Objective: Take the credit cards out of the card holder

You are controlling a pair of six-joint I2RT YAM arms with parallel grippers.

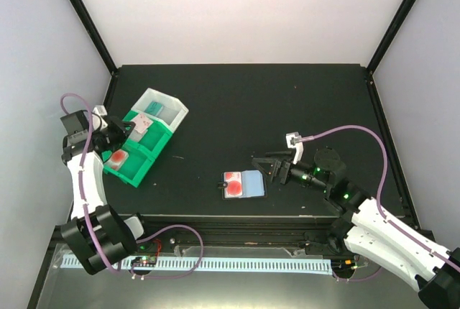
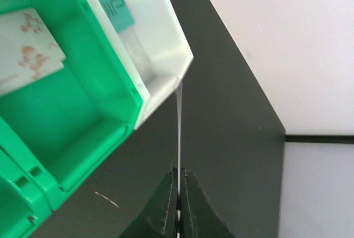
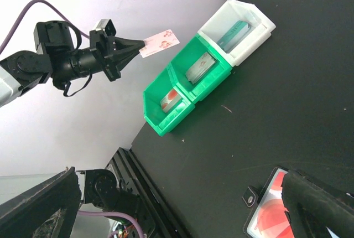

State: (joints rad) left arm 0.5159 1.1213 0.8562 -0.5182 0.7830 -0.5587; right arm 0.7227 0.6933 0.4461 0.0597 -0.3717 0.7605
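Note:
The card holder [image 1: 251, 184] lies open on the black table, with a card bearing red round marks [image 1: 233, 184] in its left pocket. It also shows at the bottom right of the right wrist view as the card holder [image 3: 264, 211]. My right gripper [image 1: 269, 167] stands open just right of it, holding nothing. My left gripper [image 2: 178, 172] is shut on a pale credit card [image 2: 178, 133], seen edge-on. From the right wrist view this held card [image 3: 159, 43] has pink marks and hangs in the air above the bins.
A green bin [image 1: 144, 165] with two compartments holds a red-marked card [image 1: 118, 157] and a pale card [image 2: 27, 50]. Joined to it is a white bin [image 1: 176, 106] with a teal card [image 2: 113, 5]. The table's black frame rails run along the near edge.

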